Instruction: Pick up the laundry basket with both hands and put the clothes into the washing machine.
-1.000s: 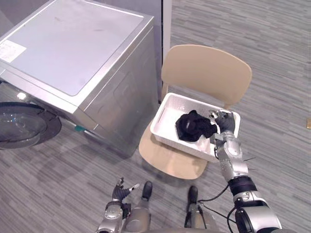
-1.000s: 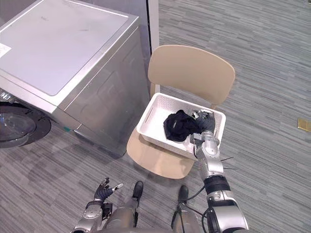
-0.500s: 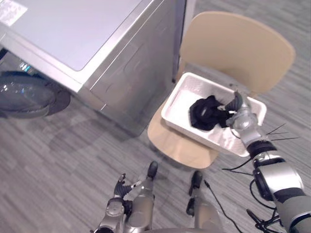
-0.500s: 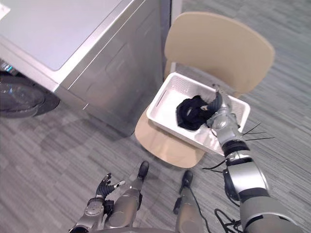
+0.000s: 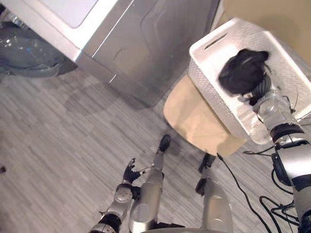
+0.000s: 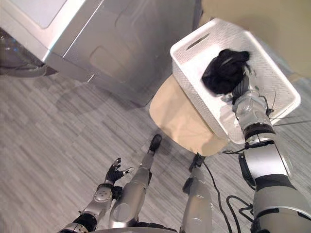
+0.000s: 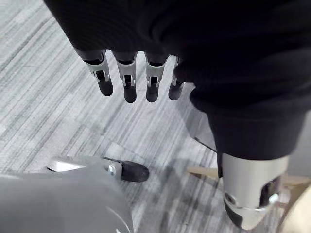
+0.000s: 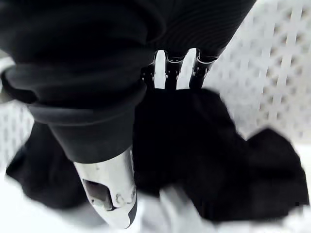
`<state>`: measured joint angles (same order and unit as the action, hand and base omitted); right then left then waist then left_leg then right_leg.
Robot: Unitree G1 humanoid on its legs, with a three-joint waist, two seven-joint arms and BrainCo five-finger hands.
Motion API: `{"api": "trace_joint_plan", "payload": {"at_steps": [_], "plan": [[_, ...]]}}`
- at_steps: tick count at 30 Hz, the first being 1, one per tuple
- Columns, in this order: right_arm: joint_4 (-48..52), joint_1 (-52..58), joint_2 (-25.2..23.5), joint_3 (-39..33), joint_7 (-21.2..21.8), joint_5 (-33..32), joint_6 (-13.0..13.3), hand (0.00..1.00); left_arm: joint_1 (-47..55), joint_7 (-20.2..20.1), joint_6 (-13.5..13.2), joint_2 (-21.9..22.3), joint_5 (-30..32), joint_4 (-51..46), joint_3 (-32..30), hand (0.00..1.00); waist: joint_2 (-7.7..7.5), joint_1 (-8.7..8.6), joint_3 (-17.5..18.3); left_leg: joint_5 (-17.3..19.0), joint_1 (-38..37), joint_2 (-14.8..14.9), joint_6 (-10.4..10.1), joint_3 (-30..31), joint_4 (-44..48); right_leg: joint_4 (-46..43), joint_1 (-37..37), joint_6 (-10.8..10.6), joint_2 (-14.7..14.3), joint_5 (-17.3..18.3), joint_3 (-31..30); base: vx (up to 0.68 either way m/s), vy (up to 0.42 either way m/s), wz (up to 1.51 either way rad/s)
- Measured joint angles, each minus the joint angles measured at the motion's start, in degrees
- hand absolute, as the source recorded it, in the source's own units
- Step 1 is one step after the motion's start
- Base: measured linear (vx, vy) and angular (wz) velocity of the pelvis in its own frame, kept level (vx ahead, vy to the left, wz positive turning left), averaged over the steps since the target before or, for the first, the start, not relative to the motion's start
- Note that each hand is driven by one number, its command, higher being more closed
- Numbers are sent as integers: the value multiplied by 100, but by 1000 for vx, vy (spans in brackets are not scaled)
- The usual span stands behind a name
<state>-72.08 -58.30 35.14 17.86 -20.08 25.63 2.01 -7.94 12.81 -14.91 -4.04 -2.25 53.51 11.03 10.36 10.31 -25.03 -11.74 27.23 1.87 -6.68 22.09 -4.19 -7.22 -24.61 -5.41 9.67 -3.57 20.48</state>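
We locate the black garment (image 5: pixel 241 72) inside the white laundry basket (image 5: pixel 214 99) on the tan chair (image 5: pixel 194 119) beside the washing machine (image 5: pixel 146 43), the right hand (image 5: pixel 266 99) sunk into the cloth so that we cannot tell its grip, and the left hand (image 5: pixel 129 172) low over the floor, fingers relaxed apart.

Grey striped carpet floor (image 5: pixel 58 126) carries 2 things: silver metal washing machine (image 5: pixel 146 43) at far left, and pale beige wooden chair (image 5: pixel 194 116) just beside it. On chair seat: 1 white perforated plastic laundry basket (image 5: pixel 214 92), approx. toward the backrest.
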Motion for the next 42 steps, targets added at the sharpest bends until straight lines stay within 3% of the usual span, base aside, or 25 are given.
{"api": "trace_joint_plan", "payload": {"at_steps": [7,8,16,22,34,42], "plan": [[168,9,-342,-271,-267,-21,-84,0,-5,120,-9,83,-55,-7,0,0,-12,-6,-8,2,-203,12,-2,-40,-11,-373,8,3,37,285,-201,8,-59,0],[184,9,-380,-285,-306,-22,-94,100,-6,128,-10,83,-56,-10,-4,0,-22,-13,-14,2,-230,25,-2,-61,-14,-401,10,11,31,297,-226,-38,-60,-13],[571,11,-455,-424,-298,-345,-25,100,-37,138,-2,45,-63,-12,-45,0,-192,-42,-125,0,-354,123,-6,-172,-103,-477,10,14,-46,296,-343,-47,-49,-7],[610,-8,-552,-719,30,-1896,258,100,-36,107,-2,30,-170,0,-58,0,-197,-37,-127,-11,-402,134,-21,-173,-105,-564,14,39,-47,318,-366,-15,-51,0],[1072,-1,-798,-1406,165,-3716,651,100,-30,92,13,-113,-174,11,-325,0,-251,-96,-134,-25,-496,183,-43,-188,-115,-722,28,75,-65,365,-397,-25,-52,-1],[2088,545,-1160,-2090,285,-4933,1097,100,13,89,66,-136,-171,9,-502,0,-446,-193,-83,-24,-577,187,-39,-276,-115,-764,46,76,-64,374,-486,-3,-49,-5]]}}
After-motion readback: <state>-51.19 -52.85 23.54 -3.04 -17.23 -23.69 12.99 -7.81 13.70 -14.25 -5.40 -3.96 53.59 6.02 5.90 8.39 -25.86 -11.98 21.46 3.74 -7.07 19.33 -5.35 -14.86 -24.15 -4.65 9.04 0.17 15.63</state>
